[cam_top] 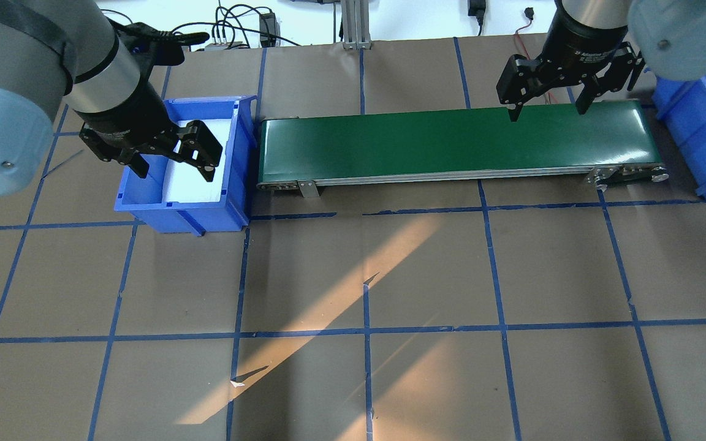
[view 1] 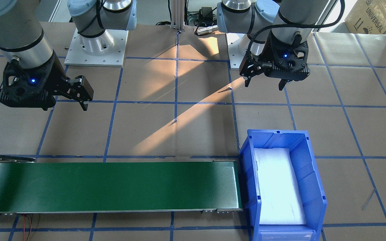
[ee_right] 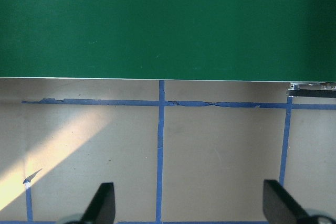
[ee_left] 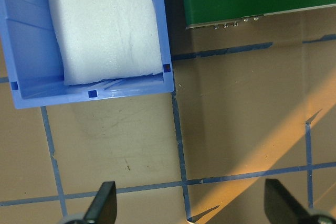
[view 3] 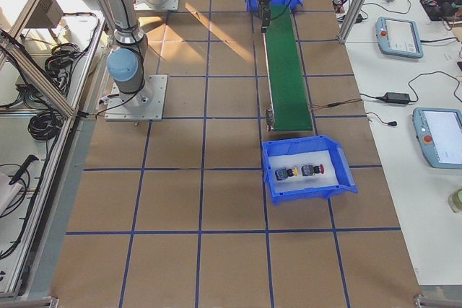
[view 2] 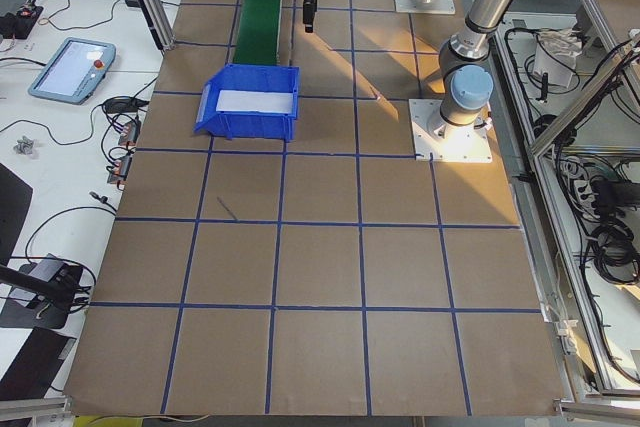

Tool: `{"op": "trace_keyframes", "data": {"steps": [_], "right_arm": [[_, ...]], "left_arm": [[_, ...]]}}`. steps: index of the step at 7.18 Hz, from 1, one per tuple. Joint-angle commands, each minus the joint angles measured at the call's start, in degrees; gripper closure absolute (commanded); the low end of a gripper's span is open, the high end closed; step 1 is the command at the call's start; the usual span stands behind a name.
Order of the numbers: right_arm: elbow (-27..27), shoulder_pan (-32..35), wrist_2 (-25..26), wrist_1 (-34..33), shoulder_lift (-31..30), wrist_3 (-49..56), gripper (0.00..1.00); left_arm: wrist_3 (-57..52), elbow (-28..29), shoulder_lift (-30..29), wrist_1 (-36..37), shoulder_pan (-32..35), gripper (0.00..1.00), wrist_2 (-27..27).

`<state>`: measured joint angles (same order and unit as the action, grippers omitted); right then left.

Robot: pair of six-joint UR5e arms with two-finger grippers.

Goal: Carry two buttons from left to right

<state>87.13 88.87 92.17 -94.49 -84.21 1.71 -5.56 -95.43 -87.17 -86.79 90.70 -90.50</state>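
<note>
Both buttons sit in the right blue bin [view 3: 345, 178] on its white liner. The yellow button [view 3: 286, 173] is on the robot's side and the red button [view 3: 312, 170] is just beside it, not touching. You only get a clear look at them in the right side view.

Left gripper [cam_top: 175, 173]: fingers [ee_left: 105, 203] spread wide and empty. It hangs above the table on the robot's side of the left blue bin [cam_top: 144, 211], clear of its walls. A white foam pad [view 1: 280, 190] lies in that bin.

Right gripper [cam_top: 548, 113]: fingers [ee_right: 102, 205] spread wide too, gripping nothing. It hangs above the table on the robot's side of the green conveyor belt [cam_top: 451, 138], toward the belt's right end. The wrist view shows the belt edge ahead of it and taped paper below.

The belt runs between the two bins, with its left end just beside the left bin. The table [cam_top: 365, 275] is brown paper with a blue tape grid — a sunlit stripe crosses the middle.
</note>
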Motion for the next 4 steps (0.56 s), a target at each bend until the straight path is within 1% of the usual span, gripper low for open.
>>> {"op": "trace_keyframes", "data": {"steps": [1,2,3,4], "right_arm": [[2.0,0.1,0.2,0.2,-3.6,-2.4,0.00],[2.4,0.1,0.1,1.0,-4.9,-2.6,0.00],[1.6,0.1,-0.3,5.0,-5.0,-2.7,0.00],[1.5,0.1,-0.2,5.6,-5.1,-2.7,0.00]], "left_arm": [[0.1,-0.6,0.4,0.0,0.1,0.00,0.0],[0.1,-0.8,0.7,0.0,0.1,0.00,0.1],[0.1,-0.8,0.5,0.0,0.1,0.00,0.1],[0.1,-0.8,0.4,0.0,0.1,0.00,0.0]]}}
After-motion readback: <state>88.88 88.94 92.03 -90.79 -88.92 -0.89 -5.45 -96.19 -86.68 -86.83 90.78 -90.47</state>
